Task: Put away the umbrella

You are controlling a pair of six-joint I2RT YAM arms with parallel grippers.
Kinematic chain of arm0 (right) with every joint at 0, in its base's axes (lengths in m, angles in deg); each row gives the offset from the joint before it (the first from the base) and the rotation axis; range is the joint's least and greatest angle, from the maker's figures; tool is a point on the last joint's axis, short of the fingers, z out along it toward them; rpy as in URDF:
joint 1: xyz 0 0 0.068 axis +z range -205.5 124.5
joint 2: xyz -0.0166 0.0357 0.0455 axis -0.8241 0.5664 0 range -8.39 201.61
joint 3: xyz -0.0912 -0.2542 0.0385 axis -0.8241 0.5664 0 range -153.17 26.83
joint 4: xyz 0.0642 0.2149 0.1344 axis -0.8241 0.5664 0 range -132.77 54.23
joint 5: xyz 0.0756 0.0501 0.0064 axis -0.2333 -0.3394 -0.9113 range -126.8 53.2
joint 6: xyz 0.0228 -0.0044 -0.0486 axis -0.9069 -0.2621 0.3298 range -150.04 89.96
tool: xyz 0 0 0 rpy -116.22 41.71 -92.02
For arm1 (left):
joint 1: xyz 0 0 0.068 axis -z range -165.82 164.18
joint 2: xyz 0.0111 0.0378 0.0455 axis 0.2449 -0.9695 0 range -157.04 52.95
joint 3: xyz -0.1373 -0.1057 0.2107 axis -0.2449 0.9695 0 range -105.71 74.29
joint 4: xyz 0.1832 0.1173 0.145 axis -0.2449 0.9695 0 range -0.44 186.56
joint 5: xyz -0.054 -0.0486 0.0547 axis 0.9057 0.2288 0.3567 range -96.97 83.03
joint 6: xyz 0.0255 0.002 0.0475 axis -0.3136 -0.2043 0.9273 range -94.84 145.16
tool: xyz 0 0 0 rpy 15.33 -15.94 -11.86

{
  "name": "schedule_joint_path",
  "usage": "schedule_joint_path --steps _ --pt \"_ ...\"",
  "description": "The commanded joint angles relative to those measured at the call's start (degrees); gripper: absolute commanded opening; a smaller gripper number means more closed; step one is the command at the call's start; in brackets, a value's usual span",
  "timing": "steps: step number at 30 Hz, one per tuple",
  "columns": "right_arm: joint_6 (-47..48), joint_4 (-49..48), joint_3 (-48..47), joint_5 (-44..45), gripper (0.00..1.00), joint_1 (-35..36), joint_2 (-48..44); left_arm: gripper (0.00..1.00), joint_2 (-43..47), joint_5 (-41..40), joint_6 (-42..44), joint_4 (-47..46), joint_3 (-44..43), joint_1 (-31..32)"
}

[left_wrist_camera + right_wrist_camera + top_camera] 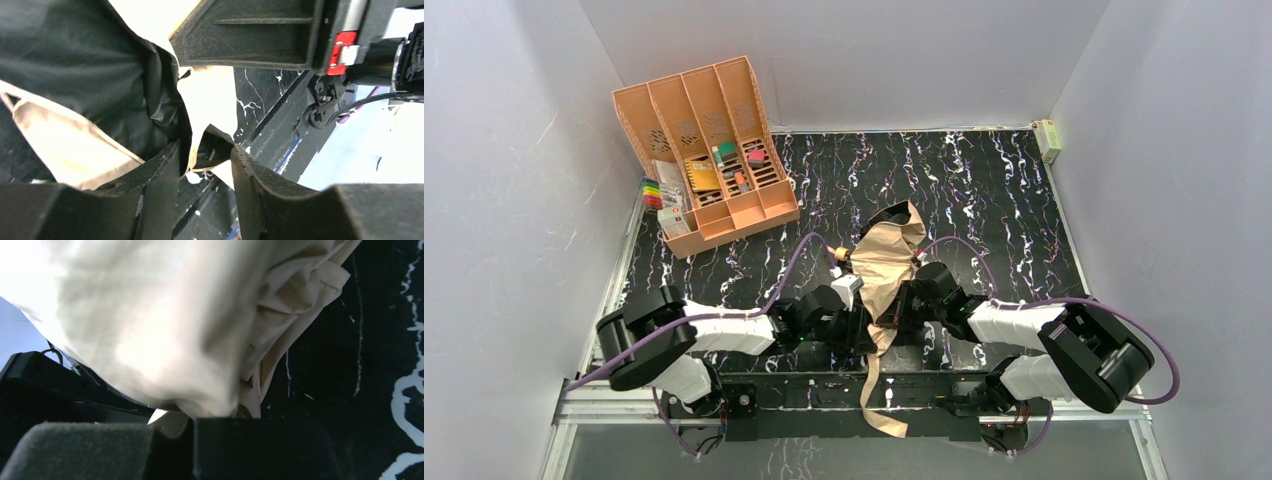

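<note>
A loose tail of the umbrella [886,262] hangs over the middle of the tabletop's [984,180] near edge; just beyond, its bunched canopy lies with its long axis running near to far, flanked by both arms. The right gripper [192,440] has its jaws together on peach fabric; the left gripper [205,162] has jaws apart around a loose fold. An organizer [709,150] stands at the far left corner

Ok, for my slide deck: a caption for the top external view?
Left end effector and right end effector flank a crumpled beige umbrella; orange organizer at far left.
</note>
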Motion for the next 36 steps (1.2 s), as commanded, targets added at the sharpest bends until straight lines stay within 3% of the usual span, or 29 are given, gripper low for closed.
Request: schedule_joint_path --steps 1,6,10,15,19,23,31,36 --pt "-0.9 -1.5 3.1 5.1 0.00 0.9 2.2 0.43 8.6 -4.5 2.1 10.6 -2.7 0.4" --pt "-1.8 0.3 4.9 8.9 0.00 1.0 3.2 0.67 18.9 -14.8 3.5 24.2 -9.1 0.0" --pt "-1.4 2.0 5.0 10.6 0.00 1.0 3.5 0.72 18.0 -15.3 8.2 33.5 -20.4 -5.0" --pt "-0.1 3.0 4.6 11.4 0.00 1.0 3.6 0.78 7.7 -4.0 12.9 38.8 -37.3 -16.5" --pt "0.2 3.4 4.6 11.7 0.00 1.0 3.3 0.84 -7.0 -2.7 23.1 50.2 -58.9 -17.3" --pt "0.4 3.4 4.8 11.8 0.00 1.0 3.1 0.92 -17.9 -2.3 33.7 56.9 -72.3 -16.9" --pt "0.3 3.2 5.2 11.5 0.00 1.0 3.0 0.96 -31.9 -17.8 54.2 66.0 -91.6 -10.0" --pt "0.4 3.2 5.1 11.1 0.00 1.0 3.2 0.92 -36.4 -24.7 58.6 66.0 -96.6 -7.5"
